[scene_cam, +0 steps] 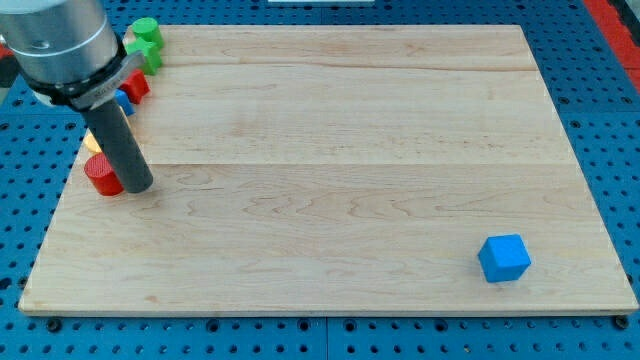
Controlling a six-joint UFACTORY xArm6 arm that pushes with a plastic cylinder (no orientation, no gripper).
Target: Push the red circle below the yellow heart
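The red circle (102, 175) lies near the board's left edge, partly hidden by my rod. My tip (137, 187) rests on the board right against the red circle's right side. A yellow block (91, 142), its shape hidden, peeks out just above the red circle, behind the rod. It is mostly covered by the arm.
Green blocks (147, 42) sit at the top-left corner. Another red block (136, 85) and a bit of a blue block (125, 101) show beside the arm. A blue cube (504, 258) sits near the bottom right. The wooden board (340, 170) lies on a blue pegboard.
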